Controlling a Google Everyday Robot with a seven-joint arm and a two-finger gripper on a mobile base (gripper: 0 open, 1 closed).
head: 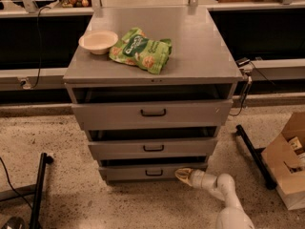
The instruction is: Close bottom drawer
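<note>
The grey metal cabinet (152, 56) stands in the middle with three drawers. The bottom drawer (133, 172) is the lowest strip-like front with a small black handle (153, 172). It sticks out only a little, with a thin dark gap above it. My gripper (181, 174) comes in from the lower right on a white arm (224, 190). Its tip touches the right part of the bottom drawer's front. The top drawer (147, 113) and the middle drawer (152, 148) stand slightly out too.
A cream bowl (98, 41) and a green snack bag (141, 49) lie on the cabinet top. A cardboard box (286, 166) stands at the right, next to a black bar (252, 156) on the floor. A black stand leg (38, 190) is at the lower left.
</note>
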